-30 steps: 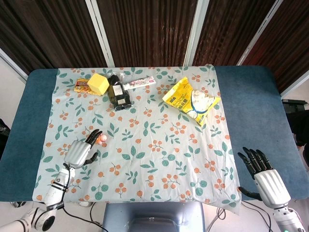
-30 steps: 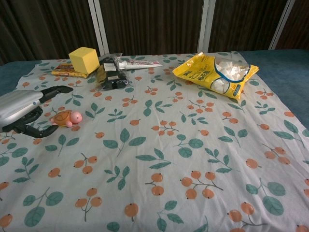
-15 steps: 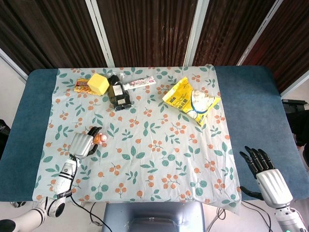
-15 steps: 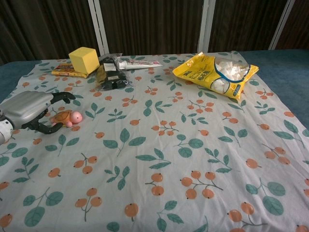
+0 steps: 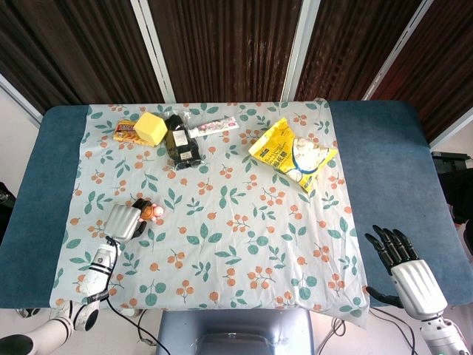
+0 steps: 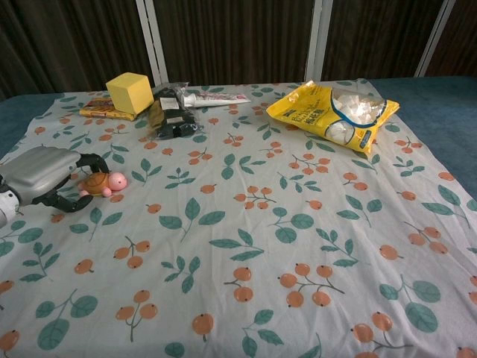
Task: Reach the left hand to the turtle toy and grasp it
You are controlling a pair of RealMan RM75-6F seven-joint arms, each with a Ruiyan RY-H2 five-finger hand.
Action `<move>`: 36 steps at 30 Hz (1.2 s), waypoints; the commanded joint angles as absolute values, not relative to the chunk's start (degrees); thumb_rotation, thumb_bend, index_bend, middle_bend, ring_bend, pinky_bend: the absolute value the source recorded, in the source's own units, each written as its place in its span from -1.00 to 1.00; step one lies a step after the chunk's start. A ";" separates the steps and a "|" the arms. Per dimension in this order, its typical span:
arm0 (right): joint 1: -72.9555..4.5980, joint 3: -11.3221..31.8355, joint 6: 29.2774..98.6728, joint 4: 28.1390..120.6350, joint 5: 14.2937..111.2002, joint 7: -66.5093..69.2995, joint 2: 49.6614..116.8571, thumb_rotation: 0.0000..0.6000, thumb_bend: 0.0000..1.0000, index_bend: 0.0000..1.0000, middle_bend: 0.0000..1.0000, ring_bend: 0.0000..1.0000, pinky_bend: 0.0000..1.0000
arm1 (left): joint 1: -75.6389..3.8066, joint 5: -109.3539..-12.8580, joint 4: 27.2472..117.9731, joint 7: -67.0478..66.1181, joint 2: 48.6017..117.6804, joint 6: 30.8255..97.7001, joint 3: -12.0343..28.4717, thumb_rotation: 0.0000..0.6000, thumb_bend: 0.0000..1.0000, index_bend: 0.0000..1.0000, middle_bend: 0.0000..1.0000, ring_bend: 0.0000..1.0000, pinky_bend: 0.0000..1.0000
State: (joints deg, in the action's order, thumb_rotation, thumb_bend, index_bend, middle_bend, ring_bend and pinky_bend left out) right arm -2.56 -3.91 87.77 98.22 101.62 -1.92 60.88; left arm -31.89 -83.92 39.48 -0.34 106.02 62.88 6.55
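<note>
Chest view: the turtle toy [image 6: 98, 183] sits on the flowered cloth [image 6: 246, 224] at the left side of the bench, its pink head pointing right; the left hand [image 6: 41, 175] lies over its left side, dark fingers [image 6: 88, 161] curled round the shell and touching it, thumb low on the near side; whether the grip is firm I cannot tell. Head view: the same hand [image 5: 124, 222] rests beside the turtle toy [image 5: 151, 212]; the right hand [image 5: 405, 270] hovers at the near right corner, fingers spread and holding nothing. Far left lie a yellow block [image 5: 151, 128], a dark packet [image 5: 180, 143] and a tube [image 5: 214, 126]; a yellow snack bag [image 5: 293, 156] lies far right.
</note>
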 commanded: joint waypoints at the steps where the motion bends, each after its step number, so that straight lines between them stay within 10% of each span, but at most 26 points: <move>1: -2.52 -3.81 87.96 98.20 101.49 -1.78 60.80 1.00 -0.74 -1.00 -1.00 -1.00 -1.00 | -32.11 -83.90 38.35 -0.04 106.62 63.26 6.41 1.00 -0.23 -0.32 -0.31 0.80 1.00; 21: -2.66 -3.86 87.69 98.19 101.43 -2.03 60.96 1.00 -0.74 -1.00 -1.00 -1.00 -1.00 | -31.98 -84.65 31.13 5.15 110.48 70.06 6.38 1.00 -0.16 0.67 0.86 0.94 1.00; 36: -2.63 -3.86 87.93 98.27 101.54 -2.02 60.96 1.00 -0.75 -1.00 -1.00 -1.00 -1.00 | -32.20 -86.28 31.74 5.12 108.85 65.81 2.97 1.00 -0.17 -0.76 -0.54 0.83 1.00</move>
State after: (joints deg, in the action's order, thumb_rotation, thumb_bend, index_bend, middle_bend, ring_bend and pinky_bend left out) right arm -2.63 -3.87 87.92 98.27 101.54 -2.03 60.97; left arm -32.19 -86.40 31.05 4.98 109.23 66.33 3.06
